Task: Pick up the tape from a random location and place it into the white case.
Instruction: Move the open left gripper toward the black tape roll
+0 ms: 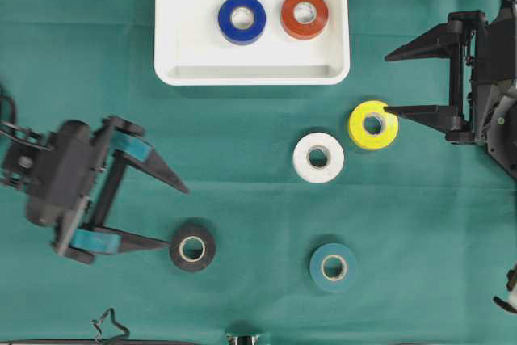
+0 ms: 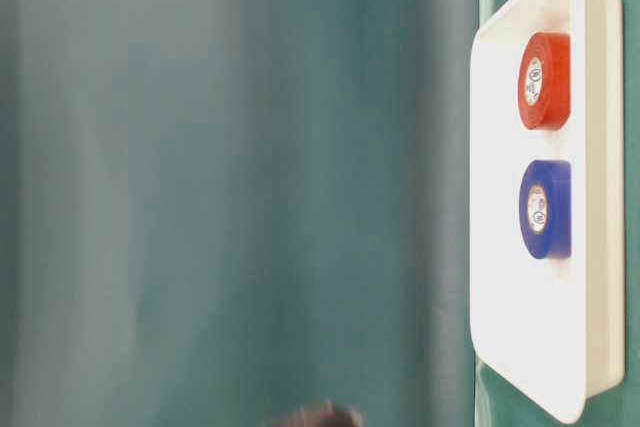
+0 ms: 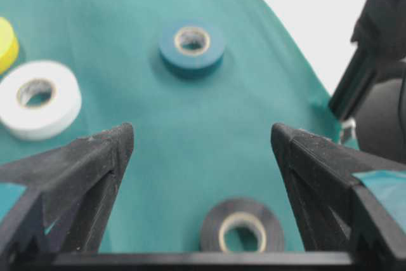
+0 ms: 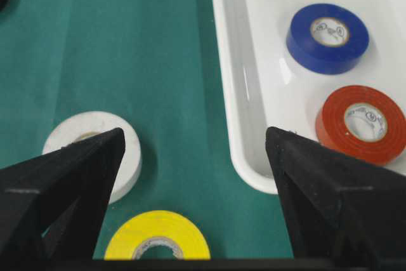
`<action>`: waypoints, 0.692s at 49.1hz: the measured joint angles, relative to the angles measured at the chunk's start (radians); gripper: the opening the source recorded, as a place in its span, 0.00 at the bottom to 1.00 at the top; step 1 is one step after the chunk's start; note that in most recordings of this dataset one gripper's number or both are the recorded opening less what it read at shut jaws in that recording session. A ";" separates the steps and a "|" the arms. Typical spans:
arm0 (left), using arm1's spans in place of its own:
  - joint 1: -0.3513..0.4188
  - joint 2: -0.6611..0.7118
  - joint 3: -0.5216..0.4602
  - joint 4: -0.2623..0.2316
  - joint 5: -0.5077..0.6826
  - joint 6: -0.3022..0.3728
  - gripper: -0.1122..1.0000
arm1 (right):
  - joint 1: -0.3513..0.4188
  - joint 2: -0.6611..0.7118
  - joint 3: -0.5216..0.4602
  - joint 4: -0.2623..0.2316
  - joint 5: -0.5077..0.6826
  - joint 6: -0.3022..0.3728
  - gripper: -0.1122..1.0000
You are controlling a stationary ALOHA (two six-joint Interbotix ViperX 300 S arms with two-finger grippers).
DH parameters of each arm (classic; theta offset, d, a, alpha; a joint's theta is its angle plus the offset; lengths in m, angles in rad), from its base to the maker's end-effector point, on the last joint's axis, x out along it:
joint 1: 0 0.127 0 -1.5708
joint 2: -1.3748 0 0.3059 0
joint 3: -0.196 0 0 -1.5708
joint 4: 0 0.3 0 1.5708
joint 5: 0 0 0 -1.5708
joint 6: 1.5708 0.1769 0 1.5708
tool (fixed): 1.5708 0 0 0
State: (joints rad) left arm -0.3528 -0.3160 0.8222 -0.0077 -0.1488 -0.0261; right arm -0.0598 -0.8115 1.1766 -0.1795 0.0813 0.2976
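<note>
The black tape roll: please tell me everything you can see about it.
The black tape roll is a glossy ring with a pale inner core, lying flat on the green cloth near the front left. The left gripper stands open well above the table; one jaw's tip only appears to meet its edge in the overhead view. No other roll touches it.

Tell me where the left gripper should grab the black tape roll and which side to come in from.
Grip the black tape roll across its outer curved wall, one finger on each side. It lies flat on the green cloth with its core hole facing up, so a descent from above probably suits best. The open left gripper is still well above the table, its lower fingertip only lining up with the roll as seen from overhead, and nothing crowds it; the teal tape roll lies well apart.
</note>
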 measured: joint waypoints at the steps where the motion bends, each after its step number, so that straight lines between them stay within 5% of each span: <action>1: -0.002 0.009 -0.011 0.000 0.000 0.000 0.95 | 0.002 0.000 0.000 0.000 -0.002 0.000 0.86; 15: 0.000 0.103 -0.118 0.002 0.026 0.000 0.95 | 0.000 0.000 -0.002 0.000 0.000 0.000 0.86; 34: -0.002 0.109 -0.124 0.002 0.060 -0.002 0.95 | 0.000 0.000 0.000 0.000 0.000 0.000 0.86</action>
State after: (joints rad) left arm -0.3543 -0.2071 0.6980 -0.0061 -0.0890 -0.0276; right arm -0.0598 -0.8115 1.1766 -0.1795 0.0813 0.2976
